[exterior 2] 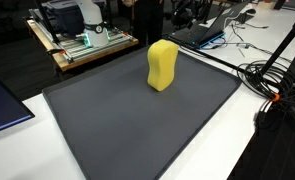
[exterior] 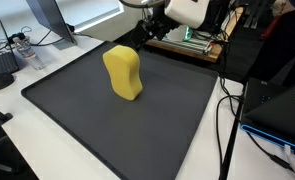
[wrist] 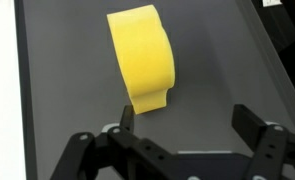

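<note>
Gripper (wrist: 185,128) spread wide, holding nothing. The yellow foam block (wrist: 142,55) stands upright just ahead of the fingers, nearer the one at picture-left (no contact seen). The block sits on the dark mat (wrist: 222,70) and shows in both exterior views, away from the mat's edges.

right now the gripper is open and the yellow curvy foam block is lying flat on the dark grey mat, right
Not quite: the yellow curvy foam block is not lying flat; it stands upright on the dark grey mat, as both exterior views show. The gripper is open, as the wrist view shows.
</note>
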Tool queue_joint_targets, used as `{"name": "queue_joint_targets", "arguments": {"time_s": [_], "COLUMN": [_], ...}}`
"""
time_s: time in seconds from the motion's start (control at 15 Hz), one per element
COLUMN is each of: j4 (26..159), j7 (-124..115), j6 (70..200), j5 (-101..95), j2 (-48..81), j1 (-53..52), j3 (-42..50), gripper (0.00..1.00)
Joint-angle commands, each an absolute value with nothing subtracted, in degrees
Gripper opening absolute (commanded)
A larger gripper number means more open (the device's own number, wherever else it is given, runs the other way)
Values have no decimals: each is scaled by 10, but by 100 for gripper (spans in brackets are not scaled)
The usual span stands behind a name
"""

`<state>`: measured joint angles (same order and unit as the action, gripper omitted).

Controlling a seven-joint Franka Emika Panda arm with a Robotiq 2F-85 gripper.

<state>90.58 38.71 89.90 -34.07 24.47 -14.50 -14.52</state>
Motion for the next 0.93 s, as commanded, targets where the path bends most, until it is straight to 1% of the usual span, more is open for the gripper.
{"name": "queue_joint_targets", "arguments": {"time_s": [0.0,0.33,0.4,0.47,0.53,0.67,0.87], "j4": [892,859,852,867,856,856,838], "j7": [346,280,265,272,287,284,278], "j6": [905,920,937,987,943,974,979], "j5": [-278,-225,-222,-248,-244,-244,-231], "j2": [211,193,189,178,195,188,198], "j1": [-127,-103,-102,-105,-107,-107,-105], "j3": [-133,-111,-110,-110,-107,-106,-106], "gripper": [100,100,100,100,100,100,100]}}
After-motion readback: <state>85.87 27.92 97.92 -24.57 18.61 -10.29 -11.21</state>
